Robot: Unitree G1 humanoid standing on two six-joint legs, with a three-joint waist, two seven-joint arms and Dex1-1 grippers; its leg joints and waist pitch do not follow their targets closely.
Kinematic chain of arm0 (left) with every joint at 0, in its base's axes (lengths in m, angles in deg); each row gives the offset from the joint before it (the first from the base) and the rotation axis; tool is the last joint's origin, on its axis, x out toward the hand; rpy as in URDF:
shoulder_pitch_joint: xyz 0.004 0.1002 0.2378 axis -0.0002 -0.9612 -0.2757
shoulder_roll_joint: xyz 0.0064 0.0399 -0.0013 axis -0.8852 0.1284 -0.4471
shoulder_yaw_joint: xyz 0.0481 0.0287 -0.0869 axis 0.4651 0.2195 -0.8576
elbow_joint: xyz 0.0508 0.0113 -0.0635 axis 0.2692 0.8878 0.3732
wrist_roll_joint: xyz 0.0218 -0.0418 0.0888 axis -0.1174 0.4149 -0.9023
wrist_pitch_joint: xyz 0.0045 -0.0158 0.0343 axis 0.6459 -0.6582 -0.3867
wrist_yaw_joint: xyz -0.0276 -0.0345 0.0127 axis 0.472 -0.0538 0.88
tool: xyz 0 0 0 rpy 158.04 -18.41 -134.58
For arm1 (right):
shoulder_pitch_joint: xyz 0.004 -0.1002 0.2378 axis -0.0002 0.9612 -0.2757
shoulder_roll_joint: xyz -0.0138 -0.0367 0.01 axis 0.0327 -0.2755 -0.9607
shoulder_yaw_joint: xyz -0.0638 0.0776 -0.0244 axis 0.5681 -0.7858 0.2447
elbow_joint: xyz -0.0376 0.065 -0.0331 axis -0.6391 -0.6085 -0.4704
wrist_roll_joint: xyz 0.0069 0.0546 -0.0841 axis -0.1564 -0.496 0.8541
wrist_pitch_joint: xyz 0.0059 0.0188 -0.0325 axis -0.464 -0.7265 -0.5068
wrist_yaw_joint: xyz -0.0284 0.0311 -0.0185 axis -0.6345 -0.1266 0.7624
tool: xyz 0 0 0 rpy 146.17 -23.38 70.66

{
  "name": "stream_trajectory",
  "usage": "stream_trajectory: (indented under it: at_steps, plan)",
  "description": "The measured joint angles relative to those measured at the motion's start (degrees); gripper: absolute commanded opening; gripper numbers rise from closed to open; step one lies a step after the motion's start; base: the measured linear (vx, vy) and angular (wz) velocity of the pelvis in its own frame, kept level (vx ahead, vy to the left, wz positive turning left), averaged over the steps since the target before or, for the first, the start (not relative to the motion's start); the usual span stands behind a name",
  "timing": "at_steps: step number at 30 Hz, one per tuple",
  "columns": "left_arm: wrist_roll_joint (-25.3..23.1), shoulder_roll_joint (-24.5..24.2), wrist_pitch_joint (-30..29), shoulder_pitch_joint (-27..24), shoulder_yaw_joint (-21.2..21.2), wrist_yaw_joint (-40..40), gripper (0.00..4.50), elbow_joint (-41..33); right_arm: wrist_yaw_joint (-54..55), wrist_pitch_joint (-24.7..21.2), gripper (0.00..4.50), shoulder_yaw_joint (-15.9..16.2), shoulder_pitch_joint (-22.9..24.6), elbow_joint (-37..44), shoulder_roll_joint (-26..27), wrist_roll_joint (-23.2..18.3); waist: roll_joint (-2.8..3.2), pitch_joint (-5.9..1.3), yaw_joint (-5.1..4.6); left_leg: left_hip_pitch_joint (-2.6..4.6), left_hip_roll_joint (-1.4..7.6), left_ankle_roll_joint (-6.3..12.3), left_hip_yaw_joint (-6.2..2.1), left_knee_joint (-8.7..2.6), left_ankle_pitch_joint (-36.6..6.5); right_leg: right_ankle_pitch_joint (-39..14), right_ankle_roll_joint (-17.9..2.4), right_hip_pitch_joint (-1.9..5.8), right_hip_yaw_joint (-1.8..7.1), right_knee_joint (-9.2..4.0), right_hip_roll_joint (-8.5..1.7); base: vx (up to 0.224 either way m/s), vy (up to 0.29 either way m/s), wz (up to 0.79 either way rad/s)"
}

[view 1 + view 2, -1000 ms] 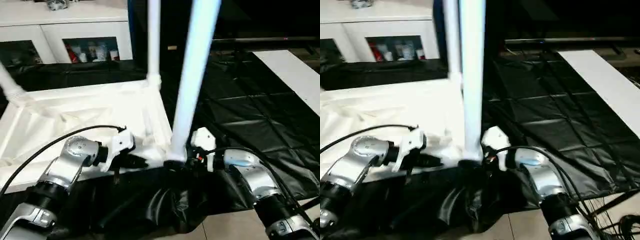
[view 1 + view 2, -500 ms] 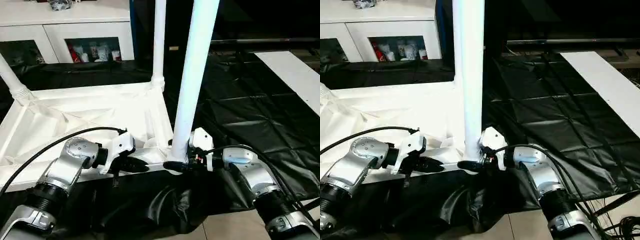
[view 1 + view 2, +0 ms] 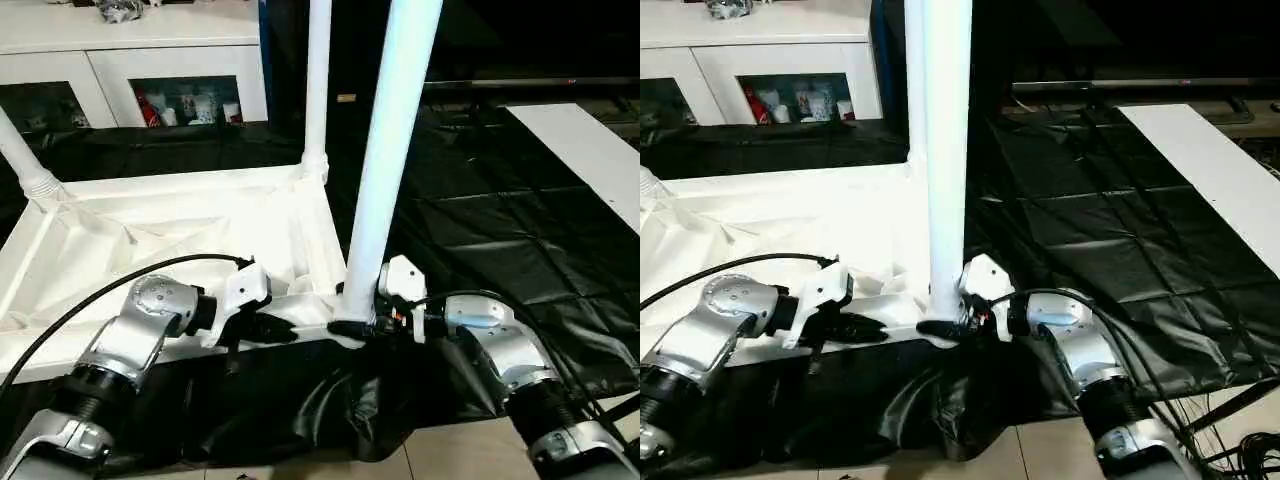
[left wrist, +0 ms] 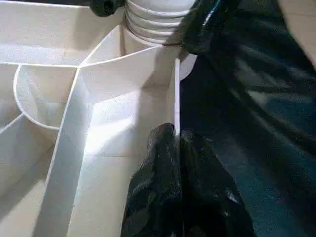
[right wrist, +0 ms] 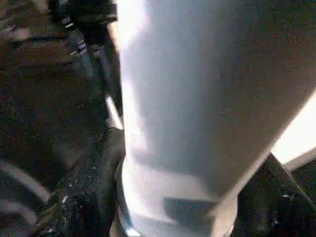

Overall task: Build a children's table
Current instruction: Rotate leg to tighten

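The small white plastic children's table top (image 3: 170, 225) is lying upside down on the big black-sheeted counter (image 3: 500, 230), its rimmed underside and inner ribs facing up, near the counter's front edge. Three long white tapered round legs are standing up from its corner sockets: the nearest leg (image 3: 385, 160) is rising from the front corner closest to the robot's right arm, a second leg (image 3: 318, 90) is standing at the far corner behind it, and a third leg (image 3: 22, 160) is leaning out of the far corner on the robot's left.

The left pincer (image 3: 268, 327) is reaching in over the front rim of the table top; in the left wrist view its two black fingers (image 4: 170, 197) are lying on either side of the thin upright rim wall, closed with the wall pinched between them, just short of the ribbed end of the nearest leg (image 4: 153, 22) seated in its socket.

The right pincer (image 3: 352, 327) is sitting at the base of the nearest leg, its black fingers (image 5: 106, 163) curving around either side of the white shaft (image 5: 197, 98) and gripping it just above the socket.

A white cabinet with glass doors (image 3: 150, 70) is standing behind the counter, with small colourful items on its shelf. A flat white board (image 3: 585, 150) is lying on the black sheet, well apart to the robot's right.
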Motion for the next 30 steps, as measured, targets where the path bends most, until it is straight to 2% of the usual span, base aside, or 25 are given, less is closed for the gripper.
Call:
stream_trajectory:
  at_steps: [4, 8, 10, 13, 15, 24, 25, 26, 27, 30]
  plan:
    - [-1.9, 3.8, -0.6, 2.6, -0.8, -8.1, 0.00, 3.9, 13.6, -1.0, 2.66, -3.8, -1.9, -5.0, 5.0, 1.3, -0.07, 0.04, -0.41, 0.10, -0.01, -0.02, -0.02, 0.14, 0.0, -0.1, 0.2, 0.03, 0.03, 0.21, -0.03, 0.000, 0.000, 0.00]
    - [-3.4, 8.1, -4.4, 5.1, -1.7, -15.9, 0.00, 6.5, 29.1, -2.9, 2.66, -6.4, -4.8, -9.5, 10.3, 3.1, -0.09, 0.05, -1.38, 0.12, -0.03, -0.11, -0.05, 0.14, 0.1, -0.1, 0.2, 0.03, 0.04, 0.20, -0.03, 0.000, 0.000, 0.00]
    - [-4.1, 10.7, -5.8, 6.3, -1.7, -19.8, 0.00, 7.6, 35.9, -3.8, 2.65, -7.7, -6.2, -11.6, 12.0, 3.6, -0.08, 0.04, -1.47, 0.15, -0.09, -0.10, -0.05, 0.15, 0.1, -0.2, 0.3, 0.06, 0.08, 0.17, -0.06, 0.000, 0.000, 0.00]
    - [-5.6, 15.7, -7.3, 9.4, -1.8, -26.9, 0.00, 11.6, 49.2, -5.4, 2.65, -12.0, -10.9, -17.6, 16.3, 3.6, -0.08, 0.03, -1.51, 0.20, -0.12, -0.10, -0.05, 0.15, 0.1, -0.2, 0.3, 0.13, 0.10, 0.12, -0.07, 0.000, 0.000, 0.00]
    - [-6.4, 18.0, -7.2, 10.2, -1.8, -29.9, 0.00, 13.0, 54.3, -5.6, 2.65, -13.8, -12.7, -19.9, 17.4, 3.5, -0.04, -0.01, -1.40, 0.20, -0.15, -0.10, -0.04, 0.15, 0.1, -0.2, 0.3, 0.21, 0.10, 0.06, -0.11, 0.000, 0.000, 0.00]
    - [-7.5, 20.9, -7.0, 11.7, -1.8, -33.0, 0.00, 15.2, 58.3, -3.0, 2.65, -16.5, -15.4, -25.0, 17.9, 3.7, 0.02, -0.07, -1.23, 0.09, -0.19, -0.07, -0.04, 0.15, 0.1, -0.2, 0.3, 0.33, 0.10, -0.13, -0.15, 0.000, 0.000, 0.00]
    - [-7.5, 20.9, -7.0, 11.8, -1.8, -33.0, 0.00, 15.3, 58.3, -2.7, 3.00, -16.7, -15.4, -25.3, 18.0, 3.7, 0.01, -0.07, -1.22, 0.08, -0.19, -0.07, -0.04, 0.15, 0.1, -0.2, 0.3, 0.33, 0.10, -0.14, -0.15, 0.000, 0.000, 0.00]
    - [-7.6, 20.9, -6.9, 11.8, -1.8, -33.0, 0.00, 15.3, 58.3, -2.4, 3.00, -17.0, -15.4, -25.4, 18.1, 3.6, 0.01, -0.07, -1.22, 0.08, -0.19, -0.07, -0.04, 0.14, 0.1, -0.2, 0.3, 0.33, 0.10, -0.15, -0.15, 0.000, 0.000, 0.00]
    - [-7.6, 20.8, -6.8, 11.8, -1.8, -33.1, 0.00, 15.3, 58.1, -2.1, 3.35, -17.6, -15.4, -25.4, 18.4, 3.1, 0.01, -0.07, -1.28, 0.08, -0.19, -0.07, -0.04, 0.14, 0.1, -0.2, 0.3, 0.33, 0.10, -0.17, -0.15, 0.000, 0.000, 0.00]
    - [-7.9, 19.9, -6.6, 11.9, -3.3, -36.1, 0.00, 16.0, 55.7, -0.7, 3.57, -18.5, -15.3, -25.5, 20.8, 0.7, -0.03, -0.04, -2.43, -0.01, -0.17, -0.07, -0.11, 0.13, 0.1, -0.2, 0.3, 0.17, -0.01, -0.25, -0.15, 0.000, 0.000, 0.00]
